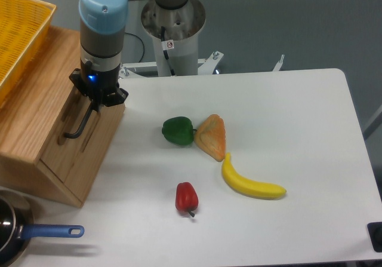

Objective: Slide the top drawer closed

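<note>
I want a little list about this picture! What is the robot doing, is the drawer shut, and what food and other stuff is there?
robot: gripper down at the black bar handle of the top drawer; whether it grips the handle cannot be told
drawer: front looks flush with the wooden cabinet, no gap showing
on top of cabinet: yellow mesh basket
food on table: green pepper touching an orange wedge-shaped piece, banana, red pepper alone
front left corner: pan with blue handle
</note>
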Motion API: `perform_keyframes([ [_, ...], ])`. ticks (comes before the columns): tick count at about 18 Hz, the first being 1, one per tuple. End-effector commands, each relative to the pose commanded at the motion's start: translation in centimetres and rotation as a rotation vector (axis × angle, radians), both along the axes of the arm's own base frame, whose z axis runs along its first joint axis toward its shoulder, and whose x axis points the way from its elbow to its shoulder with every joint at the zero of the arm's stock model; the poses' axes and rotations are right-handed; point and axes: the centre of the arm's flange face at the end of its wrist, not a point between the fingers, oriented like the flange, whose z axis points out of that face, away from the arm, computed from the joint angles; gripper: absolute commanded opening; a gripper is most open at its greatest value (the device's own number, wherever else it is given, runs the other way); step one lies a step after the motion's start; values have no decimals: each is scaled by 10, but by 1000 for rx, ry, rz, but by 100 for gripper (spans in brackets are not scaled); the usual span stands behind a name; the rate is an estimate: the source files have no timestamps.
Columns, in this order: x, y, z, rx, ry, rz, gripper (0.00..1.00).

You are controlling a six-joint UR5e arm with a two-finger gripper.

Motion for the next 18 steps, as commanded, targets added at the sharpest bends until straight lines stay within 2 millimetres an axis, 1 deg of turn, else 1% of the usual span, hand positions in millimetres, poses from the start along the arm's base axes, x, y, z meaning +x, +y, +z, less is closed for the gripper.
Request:
perform_keyframes([
  [1,0,0,0,0,0,0,11],
  [3,-4,3,-4,-1,3,-3,18],
  [4,-8,6,-1,6,8,0,20],
  [6,-23,9,3,12,18,14,28],
  [11,-91,-11,22,59,67,74,55],
  [12,-105,-17,22,56,79,83,59],
  [13,-120,-24,24,48,103,86,66],
  [14,-135,-32,26,39,132,87,78],
  [15,-149,-40,29,28,160,82,95],
  [16,-160,-48,29,14,185,71,99],
  [18,-184,-61,27,-10,233,80,100],
])
